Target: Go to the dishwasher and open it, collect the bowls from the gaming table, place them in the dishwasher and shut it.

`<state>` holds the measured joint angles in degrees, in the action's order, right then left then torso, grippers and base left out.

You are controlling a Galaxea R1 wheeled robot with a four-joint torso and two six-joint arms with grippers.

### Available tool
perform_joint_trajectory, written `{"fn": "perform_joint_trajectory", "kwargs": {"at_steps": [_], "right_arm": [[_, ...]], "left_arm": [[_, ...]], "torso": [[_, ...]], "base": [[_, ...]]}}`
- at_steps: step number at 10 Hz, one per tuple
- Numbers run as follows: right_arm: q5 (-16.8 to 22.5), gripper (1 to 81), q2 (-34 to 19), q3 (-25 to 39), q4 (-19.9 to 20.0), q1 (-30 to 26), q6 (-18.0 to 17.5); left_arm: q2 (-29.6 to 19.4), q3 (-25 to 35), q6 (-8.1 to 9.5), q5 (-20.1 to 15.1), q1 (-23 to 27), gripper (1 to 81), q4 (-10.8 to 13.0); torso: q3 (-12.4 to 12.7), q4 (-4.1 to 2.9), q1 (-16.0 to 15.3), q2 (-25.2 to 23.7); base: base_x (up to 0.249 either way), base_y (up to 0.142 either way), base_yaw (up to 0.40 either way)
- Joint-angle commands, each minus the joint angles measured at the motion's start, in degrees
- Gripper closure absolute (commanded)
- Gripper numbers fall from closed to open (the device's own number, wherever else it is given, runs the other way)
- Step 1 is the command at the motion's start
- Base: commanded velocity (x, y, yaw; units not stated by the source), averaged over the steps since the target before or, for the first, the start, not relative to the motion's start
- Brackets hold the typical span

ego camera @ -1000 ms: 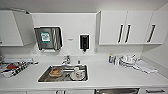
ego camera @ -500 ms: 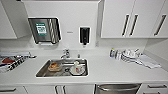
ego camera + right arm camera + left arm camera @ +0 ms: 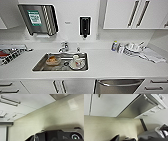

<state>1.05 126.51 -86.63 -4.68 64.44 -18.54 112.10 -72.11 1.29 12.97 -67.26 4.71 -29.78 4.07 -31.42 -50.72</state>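
1. The head view looks down on a white counter (image 3: 107, 63) with a steel sink (image 3: 61, 61) set into it.
2. The dishwasher (image 3: 117, 86) sits under the counter, to the right of the sink, at the lower edge of the head view; its brushed-steel door is closed, with the bar handle (image 3: 120, 83) along the top edge.
3. In the left wrist view the dishwasher (image 3: 137, 107) shows as a steel panel between white cabinet doors (image 3: 111, 104) and a stack of drawers (image 3: 152, 111), above a pale floor (image 3: 109, 126).
4. The right wrist view shows a corner of the steel front (image 3: 58, 95), white cabinet fronts (image 3: 25, 104) and the same pale floor (image 3: 50, 119).
5. In the sink lie a brownish bowl (image 3: 53, 60) and a white cup on a plate (image 3: 76, 61); a tap (image 3: 65, 46) stands behind it.
6. On the wall hang a paper-towel dispenser (image 3: 40, 20) and a black soap dispenser (image 3: 85, 26); white wall cupboards (image 3: 132, 13) are to the right.
7. On the counter's right stand a small bottle (image 3: 114, 46), dishes (image 3: 132, 48) and a cloth (image 3: 153, 55); a rack (image 3: 10, 53) is at the far left.
8. I cannot tell whether either claw is wide or narrow; dark robot parts show at the edge of both wrist views, but no fingers can be made out.
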Motion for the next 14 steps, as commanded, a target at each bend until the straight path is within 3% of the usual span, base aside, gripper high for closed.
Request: {"fn": "perform_joint_trajectory", "kwargs": {"at_steps": [1,3,4,5,6,9,10,11,14], "right_arm": [[2.0,1.0,-2.7,2.1,0.6,-5.1,-0.3],[2.0,1.0,-2.7,2.3,0.5,-5.5,-0.6],[2.0,1.0,-2.7,2.4,0.5,-6.0,-0.8],[1.9,1.0,-2.8,2.8,0.6,-6.7,-1.1],[1.9,1.0,-3.2,3.4,0.6,-7.9,-2.5],[1.6,1.0,-6.5,8.0,0.6,-12.7,-6.4],[1.7,1.0,-7.9,9.5,0.6,-14.6,-7.9],[1.8,1.0,-9.3,11.3,0.6,-16.6,-8.8],[1.7,1.0,-13.0,15.1,0.6,-20.3,-12.4]], "left_arm": [[-6.2,6.5,1.95,-5.8,10.1,1.0,0.7],[-9.6,9.9,5.02,-7.6,15.1,1.0,0.8],[-9.7,10.3,5.12,-8.7,15.6,1.0,0.8],[-8.9,9.7,5.12,-8.8,15.7,1.0,1.1],[-8.4,8.8,5.12,-9.5,15.6,1.0,0.9],[-8.4,8.6,5.12,-9.8,15.6,1.0,0.8],[-8.4,8.6,5.12,-9.8,15.6,1.0,0.8],[-8.3,8.3,5.12,-9.8,15.6,1.0,0.8],[-8.6,8.1,5.12,-9.9,16.2,1.0,1.2]], "torso": [[-5.3,0.00,-3.6,-5.6],[-8.9,0.00,-6.1,-9.5],[-11.0,0.00,-7.5,-11.6],[-12.8,0.00,-5.0,-7.8],[-9.2,0.00,-6.3,-9.8],[-11.3,0.00,-7.7,-11.8],[-11.2,0.00,-7.7,-11.6],[-11.2,0.00,-11.4,-17.3],[-11.2,0.00,-12.2,-18.3]], "base": [[0.000,0.000,0.000],[0.000,0.000,0.000],[0.000,0.000,0.000],[0.000,0.000,0.000],[0.000,0.000,0.000],[0.000,0.000,0.000],[0.000,0.000,0.000],[0.000,0.000,0.000],[0.000,0.000,0.000]]}}
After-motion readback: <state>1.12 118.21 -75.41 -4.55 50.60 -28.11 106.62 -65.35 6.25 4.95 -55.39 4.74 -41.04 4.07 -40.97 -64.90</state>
